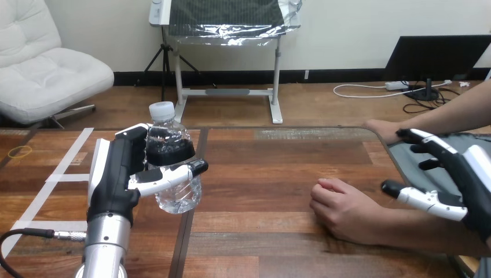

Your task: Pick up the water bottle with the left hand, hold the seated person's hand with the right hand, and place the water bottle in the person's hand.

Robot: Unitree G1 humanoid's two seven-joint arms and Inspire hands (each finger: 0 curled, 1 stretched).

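Gripping the water bottle (172,165) in the curled left hand (116,174).
Holding the right hand (457,185) spread open, just right of the person's near hand (341,209).

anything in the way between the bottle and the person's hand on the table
Nothing visible. The water bottle, gripped in the left hand, has only bare table between it and the person's nearer hand. That hand lies curled, palm down, so no open palm is offered yet. The right hand is open, just right of it.
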